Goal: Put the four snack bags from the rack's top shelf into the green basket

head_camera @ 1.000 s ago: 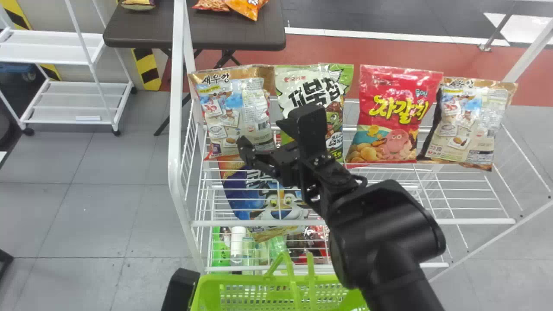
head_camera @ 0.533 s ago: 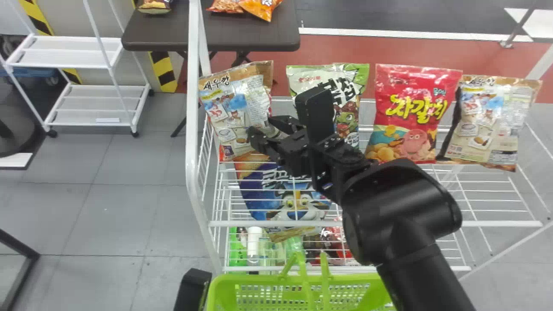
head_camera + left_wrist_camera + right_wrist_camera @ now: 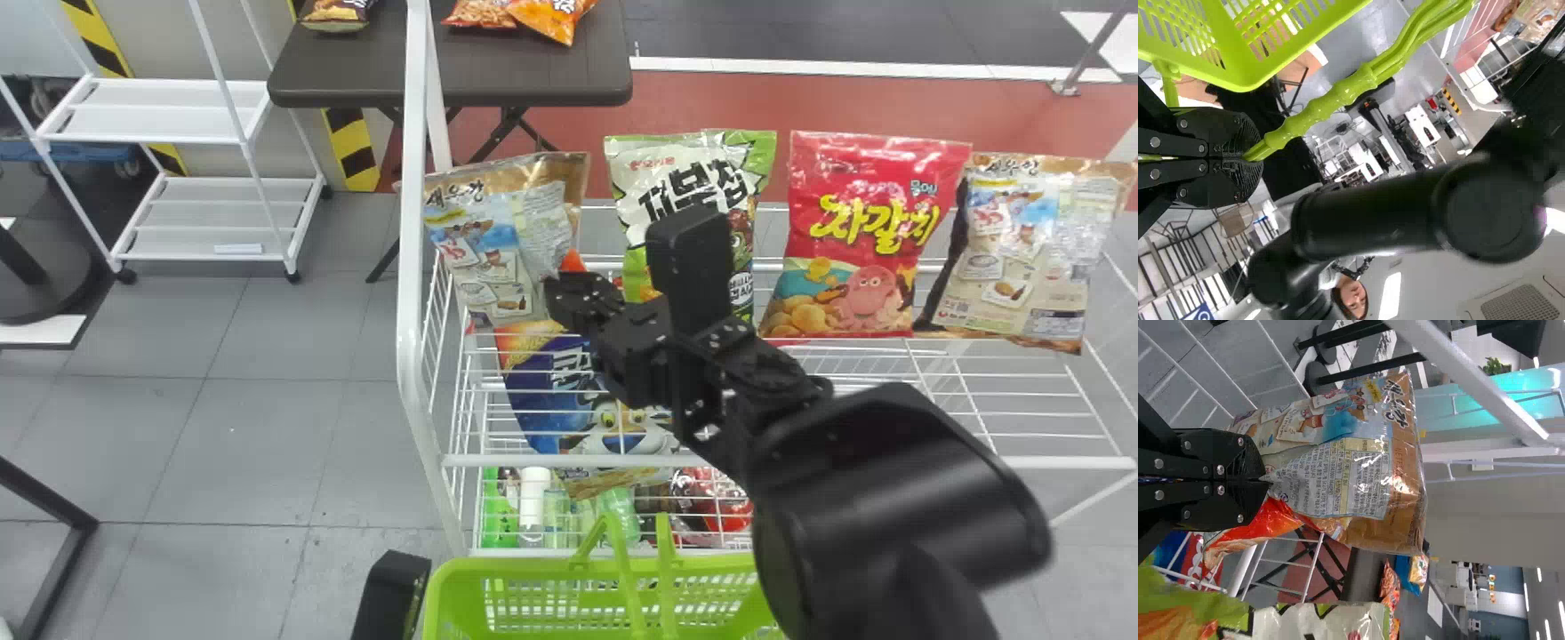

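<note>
My right gripper [image 3: 562, 298] is at the lower right part of the leftmost brown snack bag [image 3: 493, 253], on the rack's top shelf. In the right wrist view my right gripper [image 3: 1263, 479] pinches the creased front of that brown bag [image 3: 1331, 453]. To its right stand the green-white bag [image 3: 649, 182], the red bag [image 3: 858, 231] and another brown bag [image 3: 1005, 240]. The green basket [image 3: 533, 565] is at the bottom; the housing of my parked left gripper [image 3: 391, 591] is beside it. In the left wrist view, my left gripper [image 3: 1248, 159] is shut on the basket's handles [image 3: 1338, 93].
The white wire rack [image 3: 411, 311] has a side post at the left. A blue bag [image 3: 542, 400] and bottles [image 3: 533, 498] are on lower levels. Behind stand a dark table [image 3: 498, 84] with snacks and a white shelf cart [image 3: 160, 111].
The right gripper's fingers have closed on the leftmost brown bag, which now looks creased and shifted. The rack and its surroundings have moved rightward in the head view.
</note>
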`<state>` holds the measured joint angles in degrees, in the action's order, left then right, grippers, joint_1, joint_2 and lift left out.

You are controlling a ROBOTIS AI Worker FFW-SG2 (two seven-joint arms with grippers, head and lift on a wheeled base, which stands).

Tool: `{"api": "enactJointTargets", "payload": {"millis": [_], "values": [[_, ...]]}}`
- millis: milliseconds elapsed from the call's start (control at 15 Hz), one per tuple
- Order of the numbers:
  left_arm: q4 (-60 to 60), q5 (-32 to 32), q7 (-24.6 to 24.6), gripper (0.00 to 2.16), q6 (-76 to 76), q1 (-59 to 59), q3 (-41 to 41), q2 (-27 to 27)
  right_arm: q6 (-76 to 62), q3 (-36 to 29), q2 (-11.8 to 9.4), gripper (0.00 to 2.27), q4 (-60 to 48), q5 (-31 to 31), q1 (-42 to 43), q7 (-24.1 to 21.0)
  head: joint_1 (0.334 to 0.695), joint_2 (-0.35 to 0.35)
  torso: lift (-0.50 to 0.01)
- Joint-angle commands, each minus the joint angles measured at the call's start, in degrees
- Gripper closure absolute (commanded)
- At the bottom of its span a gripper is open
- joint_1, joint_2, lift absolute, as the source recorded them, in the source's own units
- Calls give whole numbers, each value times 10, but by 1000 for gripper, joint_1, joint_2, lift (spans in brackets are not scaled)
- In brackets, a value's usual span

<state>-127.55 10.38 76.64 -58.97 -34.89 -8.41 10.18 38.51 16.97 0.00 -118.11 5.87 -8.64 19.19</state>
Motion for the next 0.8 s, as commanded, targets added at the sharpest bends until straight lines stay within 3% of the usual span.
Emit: {"api": "enactJointTargets", "payload": {"millis": [0, 133, 267, 400, 600, 733], "values": [[0, 1, -2, 1555, 1, 1, 2, -2, 31, -28, 1, 2240, -110, -2, -69, 1, 695, -30, 0], [0, -4, -8, 1555, 8, 4, 1, -4, 87, -59, 1, 2240, -209, -18, -121, 9, 695, -88, 0], [2, -6, -11, 1555, 8, 8, 5, -4, 158, -104, -14, 2240, -298, -19, -182, 10, 695, -126, 0], [2, -4, -12, 1555, 6, 9, 15, -7, 233, -170, -26, 2240, -374, -19, -243, 26, 695, -240, 0], [1, -4, -14, 1555, 3, 5, 23, -8, 302, -276, -25, 2240, -409, -41, -294, 65, 695, -350, 0], [2, -4, -18, 1555, 5, 1, 26, -11, 379, -339, -21, 2240, -410, -82, -307, 110, 695, -350, 0]]}}
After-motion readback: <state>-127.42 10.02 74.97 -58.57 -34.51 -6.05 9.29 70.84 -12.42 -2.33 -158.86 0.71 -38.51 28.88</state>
